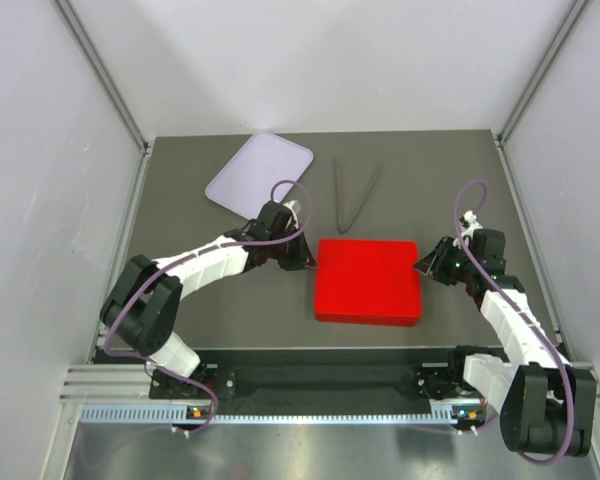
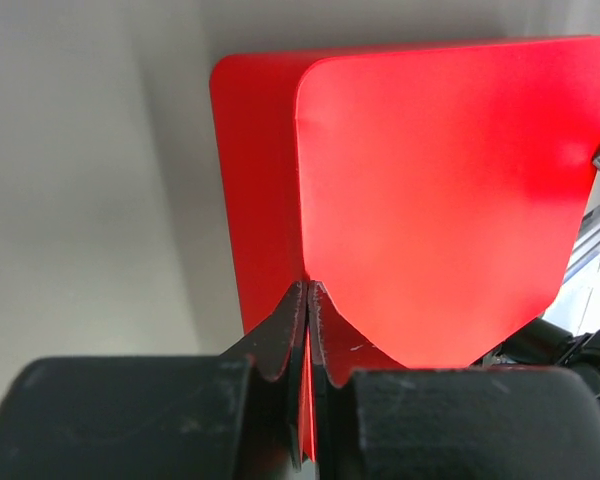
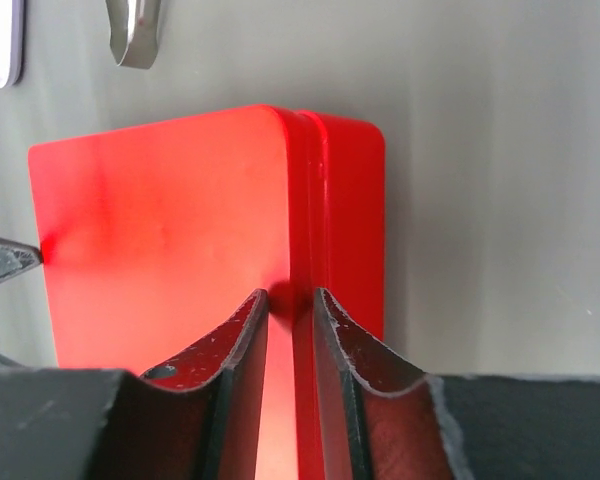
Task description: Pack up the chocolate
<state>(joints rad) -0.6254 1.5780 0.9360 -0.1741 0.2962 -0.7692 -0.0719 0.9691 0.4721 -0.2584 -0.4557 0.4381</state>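
Nearest us in the overhead view is the mounting rail (image 1: 280, 398), from which both arms reach inward to a red box (image 1: 368, 280) in the middle of the table (image 1: 230, 310). The left gripper (image 1: 305, 258) meets the box's left edge and the right gripper (image 1: 425, 265) its right edge. We judge they flank it so as to steady the box or work its lid from both sides. A lavender tray (image 1: 258, 172) and thin metal tongs (image 1: 352, 195) lie at the back, the tongs' tip close behind the box. No chocolate shows anywhere. It may be shut inside, but we cannot tell.

From the left wrist we get what the overhead view hides: the jaws are clenched tight, with a sliver of red showing between them. The box's top face fills the picture, and it has a stepped edge, as of a lid seated over a base. The right gripper's tip only peeks in at the far edge.

From the right wrist we see jaws standing apart, one on each side of the box's near rim. Whether they press it or have let go we cannot tell. This view alone shows the box's side wall as layered bands. It also shows the tongs' tip and a corner of the tray beyond. Again no chocolate shows.
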